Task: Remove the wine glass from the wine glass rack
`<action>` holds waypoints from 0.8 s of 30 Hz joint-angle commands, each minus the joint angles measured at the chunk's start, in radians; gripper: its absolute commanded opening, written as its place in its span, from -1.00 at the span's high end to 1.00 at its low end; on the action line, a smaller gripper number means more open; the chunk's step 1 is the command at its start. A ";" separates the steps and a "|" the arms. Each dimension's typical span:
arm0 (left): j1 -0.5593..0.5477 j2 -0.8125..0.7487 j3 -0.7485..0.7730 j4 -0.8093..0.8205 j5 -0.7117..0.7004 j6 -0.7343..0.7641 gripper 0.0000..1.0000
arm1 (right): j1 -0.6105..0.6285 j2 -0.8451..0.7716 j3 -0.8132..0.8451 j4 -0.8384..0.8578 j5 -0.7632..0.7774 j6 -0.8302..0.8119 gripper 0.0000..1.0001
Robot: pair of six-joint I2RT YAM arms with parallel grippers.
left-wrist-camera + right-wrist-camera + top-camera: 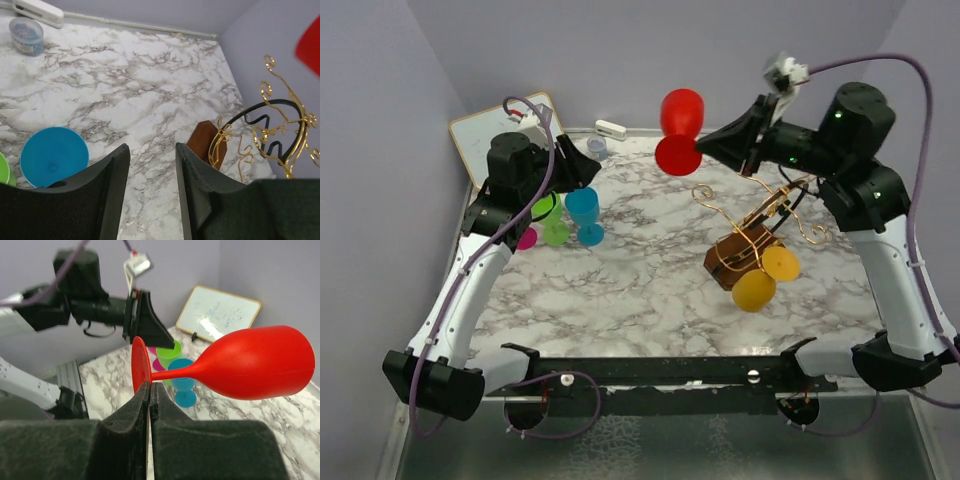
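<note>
Right tool (150, 390): clenched on the round foot of a red plastic wine glass (255, 370).
Red glass: in the air, upper middle of the overhead view.
Wine glass rack (745, 250): dark brown wooden block with curling gold wire arms, right of centre on the marble desk (650, 290), well apart from the red glass. A yellow glass (755, 290) was at its lower edge.
Left tool (152, 155): released, fingers parted with nothing between them, above a blue glass (52, 155).

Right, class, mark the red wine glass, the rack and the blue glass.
red wine glass (260, 362): right wrist view, bowl.
wine glass rack (745, 250): top view, wooden base.
blue glass (54, 156): left wrist view, bowl.
</note>
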 commanded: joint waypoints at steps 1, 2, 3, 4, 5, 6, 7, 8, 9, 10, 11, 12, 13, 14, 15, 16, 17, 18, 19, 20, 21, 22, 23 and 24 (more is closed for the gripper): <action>-0.005 -0.066 0.069 -0.132 0.013 -0.008 0.12 | 0.291 0.010 0.000 -0.150 0.427 -0.316 0.98; -0.005 -0.076 0.081 -0.159 0.006 -0.008 0.12 | 0.361 0.004 -0.022 -0.145 0.521 -0.353 0.98; -0.005 -0.088 0.085 -0.183 0.002 -0.008 0.12 | 0.426 -0.005 -0.048 -0.135 0.598 -0.391 0.98; -0.005 -0.099 0.107 -0.210 0.000 -0.009 0.11 | 0.482 -0.016 -0.084 -0.119 0.676 -0.412 0.98; -0.005 -0.111 0.121 -0.236 -0.006 -0.012 0.11 | 0.532 -0.036 -0.126 -0.099 0.755 -0.429 0.98; -0.005 -0.127 0.132 -0.262 -0.015 -0.017 0.11 | 0.569 -0.061 -0.170 -0.072 0.795 -0.440 0.98; -0.005 -0.138 0.143 -0.291 -0.024 -0.022 0.11 | 0.601 -0.087 -0.217 -0.045 0.826 -0.450 0.98; -0.005 -0.147 0.149 -0.316 -0.030 -0.028 0.11 | 0.628 -0.113 -0.257 -0.027 0.854 -0.456 0.98; -0.005 -0.162 0.154 -0.336 -0.031 -0.035 0.11 | 0.653 -0.135 -0.292 -0.009 0.873 -0.461 0.98; -0.005 -0.172 0.160 -0.356 -0.033 -0.041 0.11 | 0.675 -0.153 -0.325 -0.002 0.886 -0.464 0.98; -0.005 -0.182 0.163 -0.373 -0.034 -0.045 0.11 | 0.695 -0.170 -0.354 0.003 0.896 -0.469 0.98; -0.005 -0.192 0.164 -0.384 -0.033 -0.051 0.11 | 0.716 -0.185 -0.386 0.009 0.907 -0.476 0.98; -0.005 -0.200 0.165 -0.392 -0.033 -0.055 0.11 | 0.736 -0.195 -0.416 0.016 0.920 -0.481 0.98; -0.005 -0.208 0.163 -0.400 -0.033 -0.059 0.11 | 0.752 -0.202 -0.444 0.020 0.928 -0.487 0.98; -0.005 -0.215 0.159 -0.403 -0.030 -0.063 0.11 | 0.773 -0.204 -0.468 0.023 0.941 -0.493 0.98; -0.004 -0.222 0.151 -0.402 -0.019 -0.069 0.11 | 0.794 -0.200 -0.486 0.020 0.952 -0.497 0.98; -0.005 -0.227 0.143 -0.400 -0.015 -0.071 0.11 | 0.814 -0.195 -0.505 0.022 0.966 -0.502 0.98; -0.005 -0.233 0.135 -0.400 -0.007 -0.072 0.11 | 0.834 -0.192 -0.525 0.031 0.981 -0.507 0.98; -0.004 -0.236 0.127 -0.403 -0.002 -0.072 0.11 | 0.844 -0.193 -0.547 0.046 0.993 -0.513 0.98; -0.005 -0.240 0.118 -0.402 0.004 -0.072 0.11 | 0.861 -0.192 -0.568 0.062 1.004 -0.518 0.98; -0.005 -0.242 0.109 -0.404 0.009 -0.071 0.11 | 0.882 -0.193 -0.585 0.077 1.018 -0.523 0.98; -0.005 -0.246 0.103 -0.404 0.017 -0.069 0.10 | 0.894 -0.195 -0.601 0.090 1.032 -0.530 0.98; -0.005 -0.249 0.097 -0.405 0.028 -0.066 0.10 | 0.902 -0.192 -0.610 0.096 1.038 -0.533 0.98; -0.005 -0.249 0.094 -0.406 0.035 -0.063 0.10 | 0.908 -0.189 -0.613 0.099 1.039 -0.532 0.98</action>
